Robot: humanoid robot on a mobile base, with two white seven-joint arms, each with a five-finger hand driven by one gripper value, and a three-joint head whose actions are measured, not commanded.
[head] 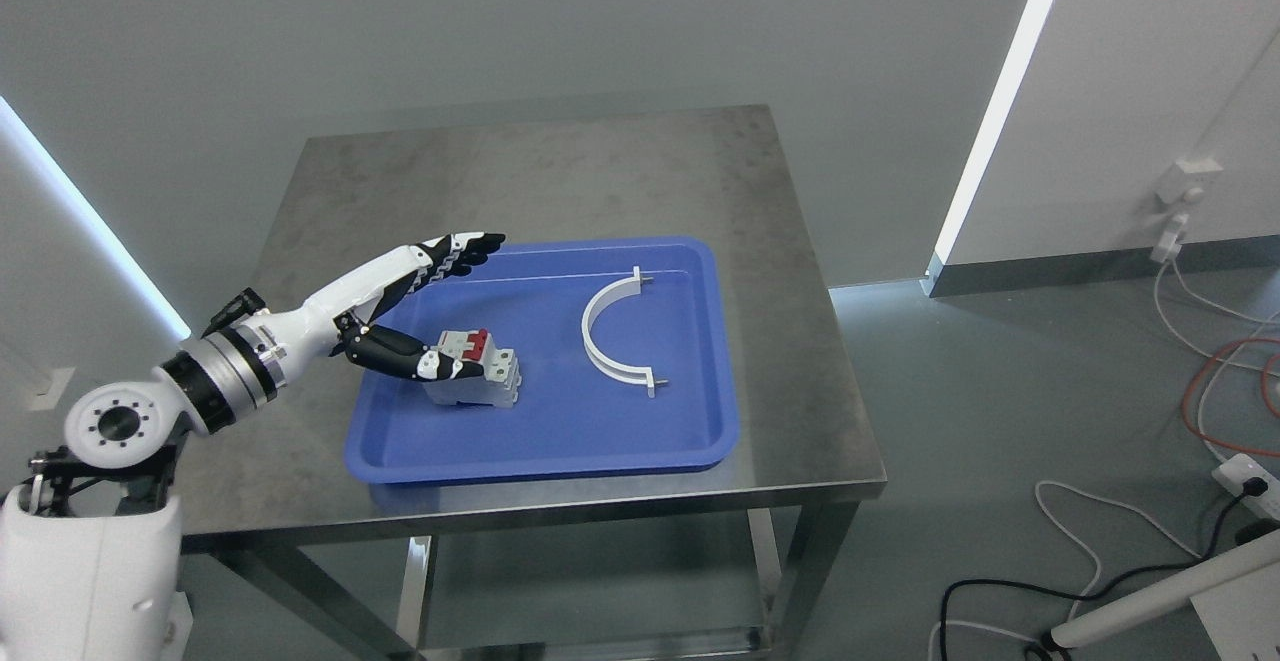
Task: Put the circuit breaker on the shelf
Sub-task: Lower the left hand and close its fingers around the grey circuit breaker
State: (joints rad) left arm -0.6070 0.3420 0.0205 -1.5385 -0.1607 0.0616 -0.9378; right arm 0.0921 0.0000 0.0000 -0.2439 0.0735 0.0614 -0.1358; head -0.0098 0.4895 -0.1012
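A steel desk (560, 171) is seen against a grey wall, with a lower shelf (590, 581) partly visible beneath its top. A blue tray (560, 441) is set on the near half of the desk. A white curved bracket (612, 333) is laid in the right part of the tray. The circuit breaker (475, 369), grey with red switches, is stood in the left part of the tray. The left hand (420, 311) is reached in from the left; its fingers (465, 246) are spread apart above the breaker, while the thumb is laid against the breaker's near-left side.
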